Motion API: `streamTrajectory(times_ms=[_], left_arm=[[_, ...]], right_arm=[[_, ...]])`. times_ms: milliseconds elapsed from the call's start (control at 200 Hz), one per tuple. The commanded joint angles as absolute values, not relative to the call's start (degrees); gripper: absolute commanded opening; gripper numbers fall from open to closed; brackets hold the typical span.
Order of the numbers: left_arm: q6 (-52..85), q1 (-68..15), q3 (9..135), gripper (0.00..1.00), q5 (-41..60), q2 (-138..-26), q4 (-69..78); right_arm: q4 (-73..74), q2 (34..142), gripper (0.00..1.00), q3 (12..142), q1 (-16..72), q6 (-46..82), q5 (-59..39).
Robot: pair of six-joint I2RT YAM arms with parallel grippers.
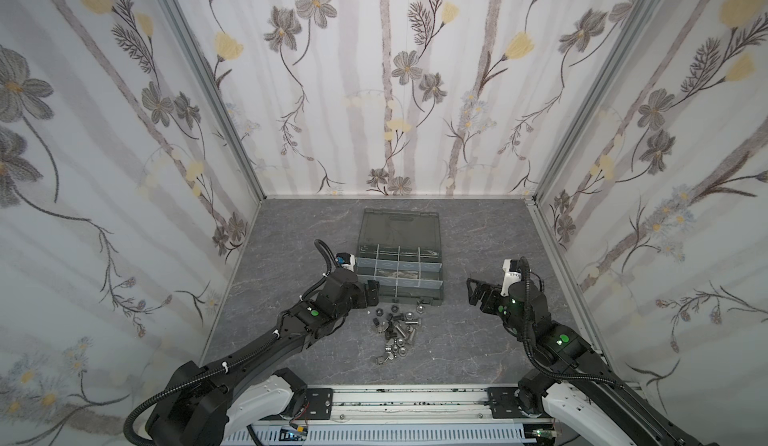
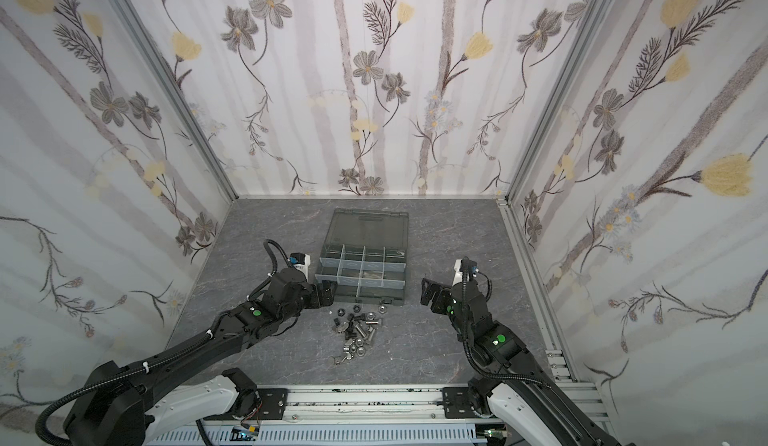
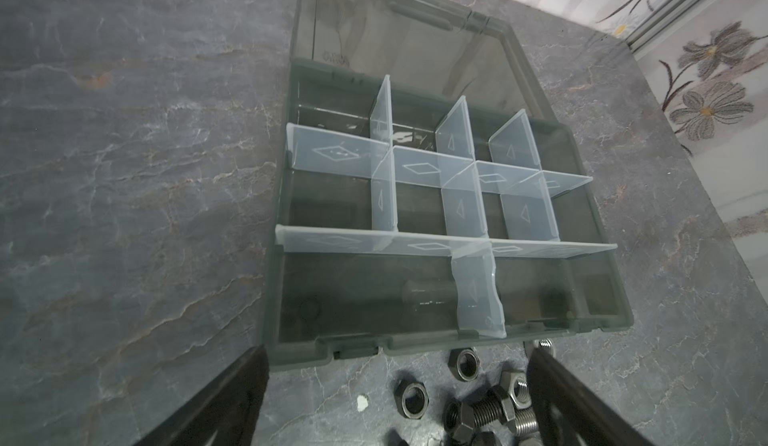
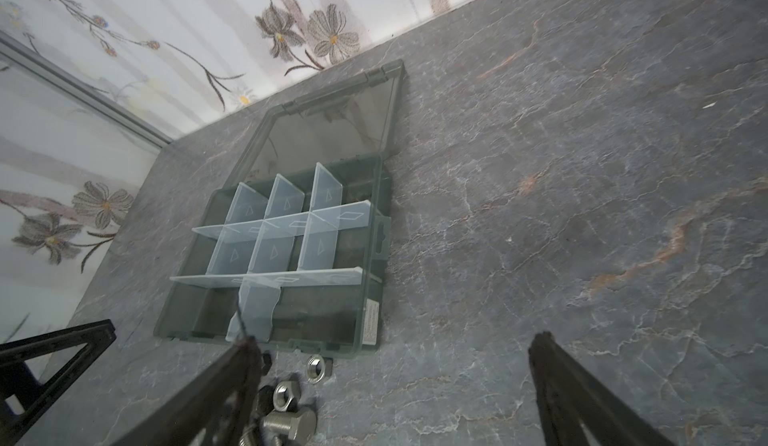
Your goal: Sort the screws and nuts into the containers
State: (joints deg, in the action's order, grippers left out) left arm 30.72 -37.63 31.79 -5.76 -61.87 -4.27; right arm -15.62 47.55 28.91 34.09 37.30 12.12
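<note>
Loose heap of screws and nuts sits on the table just in front of the containers, silver and black mixed, screws lying flat at all angles. Left gripper is right beside the heap's far-left corner, jaws spread wide, nothing held; right gripper, also spread and empty, is well off to the side
</note>
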Motion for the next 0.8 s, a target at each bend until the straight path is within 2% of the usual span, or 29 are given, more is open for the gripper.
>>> streamTrajectory(times_ms=[0, 215, 290, 595, 799], left_arm=[[37.3, -38.8, 31.8, 0.96, -4.9, -62.0, -8.8], [41.9, -40.1, 29.6, 0.88, -2.3, -63.8, -9.5], [43.6, -40.4, 29.6, 0.86, -1.2, -65.6, -9.5], [47.4, -42.6, 31.6, 0.75, -0.1, -71.3, -9.4], [47.7, -43.5, 32.5, 0.63, 1.1, -74.8, -9.4]], right_arm=[[-15.1, 51.1, 1.00, 30.7, 38.4, 40.0, 11.1], [-14.9, 62.8, 1.00, 37.1, 45.7, 36.5, 13.4], [-14.7, 66.1, 1.00, 39.0, 46.5, 35.2, 11.3], [-6.5, 64.8, 1.00, 35.1, 46.7, 36.1, 7.6], [-7.7, 64.4, 1.00, 34.5, 46.6, 36.4, 7.5]])
